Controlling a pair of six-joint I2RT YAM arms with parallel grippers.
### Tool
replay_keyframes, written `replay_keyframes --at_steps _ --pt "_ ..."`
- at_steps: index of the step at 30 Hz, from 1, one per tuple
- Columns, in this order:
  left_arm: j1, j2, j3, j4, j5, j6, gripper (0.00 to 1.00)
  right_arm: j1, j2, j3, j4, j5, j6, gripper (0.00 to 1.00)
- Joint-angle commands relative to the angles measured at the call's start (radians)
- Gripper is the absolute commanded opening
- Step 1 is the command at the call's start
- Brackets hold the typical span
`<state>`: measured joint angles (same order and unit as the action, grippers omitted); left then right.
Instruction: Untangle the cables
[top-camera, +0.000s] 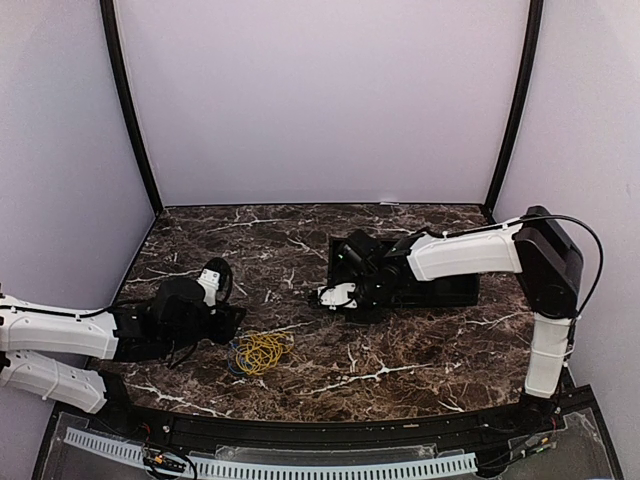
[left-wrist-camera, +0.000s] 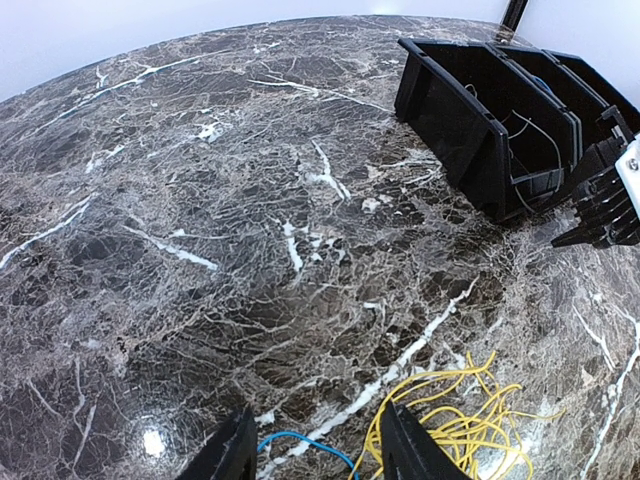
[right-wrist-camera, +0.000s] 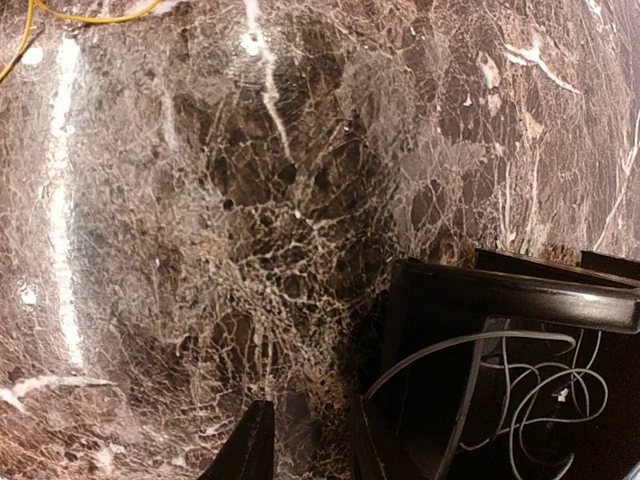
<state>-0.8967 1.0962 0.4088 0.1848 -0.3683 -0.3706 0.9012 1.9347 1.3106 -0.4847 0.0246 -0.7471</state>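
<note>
A loose coil of yellow cable (top-camera: 263, 350) lies on the marble table near the front, with a blue cable (top-camera: 238, 362) at its left edge. My left gripper (top-camera: 236, 325) is open just left of the coil. In the left wrist view its fingers (left-wrist-camera: 318, 440) straddle a strand of the blue cable (left-wrist-camera: 304, 440), and the yellow cable (left-wrist-camera: 470, 420) lies to the right. Pale grey cable (right-wrist-camera: 520, 390) lies inside the black bin (right-wrist-camera: 500, 290). My right gripper (top-camera: 330, 297) (right-wrist-camera: 308, 445) is open and empty beside the bin's corner.
The black divided bin (top-camera: 440, 285) stands mid-right under my right arm and also shows in the left wrist view (left-wrist-camera: 480, 110). Pale walls and black corner posts enclose the table. A strand of yellow cable (right-wrist-camera: 60, 15) shows at the top left of the right wrist view.
</note>
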Motion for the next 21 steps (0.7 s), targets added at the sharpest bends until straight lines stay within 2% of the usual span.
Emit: replay_keyframes --at_steps 1,5,12,21 --pt "0.001 -0.005 -0.013 0.007 -0.009 -0.004 0.44 0.013 -0.009 0.005 0.014 0.039 0.014 0.28" --pt "0.001 -0.001 -0.022 0.022 -0.003 -0.007 0.44 0.018 -0.035 -0.04 0.031 0.068 0.002 0.29" --pt "0.001 0.013 -0.025 0.034 0.006 -0.018 0.44 0.042 -0.06 -0.11 0.156 0.21 -0.023 0.29" --pt "0.001 -0.006 -0.043 0.041 0.007 -0.033 0.45 0.051 -0.082 -0.094 0.206 0.317 -0.046 0.29"
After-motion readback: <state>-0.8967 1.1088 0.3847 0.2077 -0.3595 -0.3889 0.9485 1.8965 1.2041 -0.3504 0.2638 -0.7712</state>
